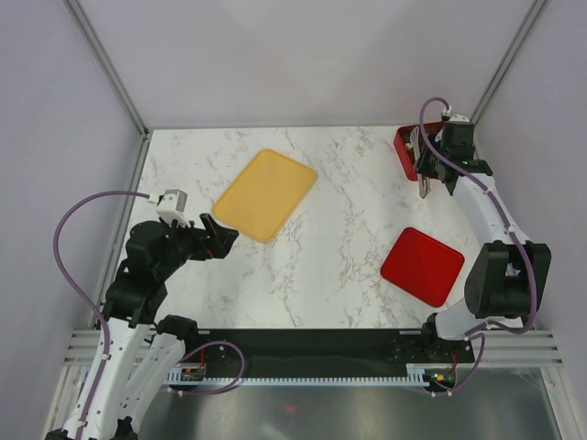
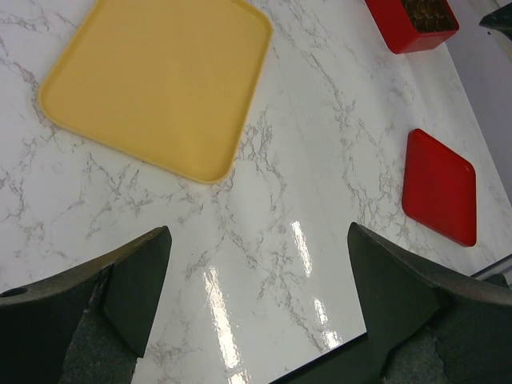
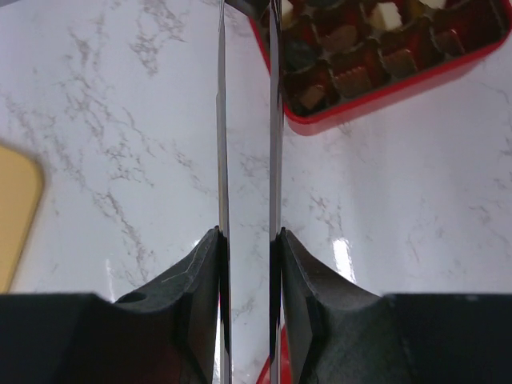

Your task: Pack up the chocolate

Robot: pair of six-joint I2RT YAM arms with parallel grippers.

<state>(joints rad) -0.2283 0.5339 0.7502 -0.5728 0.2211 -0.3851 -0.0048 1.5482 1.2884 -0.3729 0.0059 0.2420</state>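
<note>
The chocolate (image 3: 344, 40), small dark brown and cream-white pieces, sits in the cells of a red gridded box (image 3: 376, 96) at the far right of the table, box (image 1: 404, 151). My right gripper (image 3: 248, 234) is shut on a pair of metal tongs (image 3: 222, 120) whose two blades run forward to the box's near-left corner; their tips leave the top of the right wrist view. Seen from above, the right gripper (image 1: 429, 163) hangs beside that box with the tongs (image 1: 424, 186) pointing down. My left gripper (image 2: 258, 232), also left gripper (image 1: 218, 235), stands open over bare marble, holding nothing.
A yellow-orange tray (image 1: 266, 194) lies at the centre-left, just beyond the left gripper. A flat red lid (image 1: 422, 266) rests on the marble at the near right. Grey enclosure walls stand close on the left, right and back.
</note>
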